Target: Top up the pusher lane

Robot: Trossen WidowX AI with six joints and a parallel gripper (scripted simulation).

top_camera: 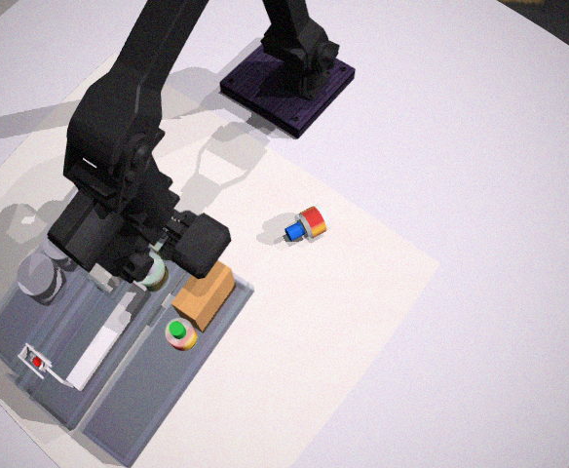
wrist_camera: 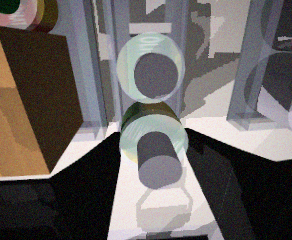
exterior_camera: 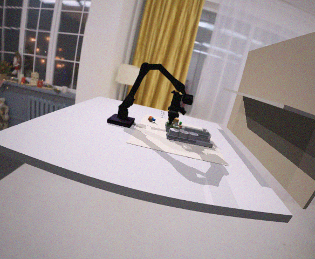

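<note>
My gripper (top_camera: 161, 252) (exterior_camera: 172, 122) (wrist_camera: 151, 135) is shut on a pale green jar (wrist_camera: 131, 140) with a grey cap, which stands between the fingertips at the front end of the sprung lane (wrist_camera: 176, 17). The matching jar (top_camera: 156, 277) (wrist_camera: 151, 44) stands in the lane directly behind the held one, and the two look close together or touching in the wrist view. The white pusher plate (wrist_camera: 150, 28) is just behind the lane jar. The held jar's base and the low front stop are hidden, so I cannot tell whether it rests on the lane floor.
An orange box (top_camera: 202, 296) (wrist_camera: 33, 100) and a green-capped jar (top_camera: 179, 333) stand in the side lane. Grey jars (top_camera: 38, 277) (exterior_camera: 183, 134) occupy the opposite lane. A blue-capped red and orange jar (top_camera: 312, 221) (exterior_camera: 151, 118) lies on the mat. A white frame with a red marker (top_camera: 37, 361) is at the rear.
</note>
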